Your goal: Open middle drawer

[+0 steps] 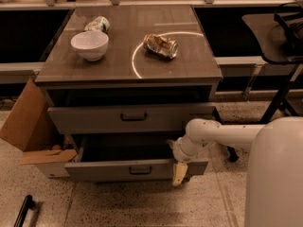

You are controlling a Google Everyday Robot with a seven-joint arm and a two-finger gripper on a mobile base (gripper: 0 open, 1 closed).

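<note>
The middle drawer (118, 170) is a wide grey drawer with a small dark bar handle (140, 170). It stands pulled out toward me, and its dark inside shows. My gripper (180, 173) is at the right end of this drawer's front, with a cream tip hanging down over the front's top edge. My white arm (222, 132) reaches in from the right. The drawer above (132, 117) also has a dark bar handle and stands slightly out under the tabletop.
On the cabinet top (189, 70) sit a white bowl (90, 45), a tipped can (97, 23) and a crushed can (161, 46). An open cardboard box (28, 126) leans at the cabinet's left. A dark chair base (279, 98) stands at the right. A black bar (22, 211) lies on the floor.
</note>
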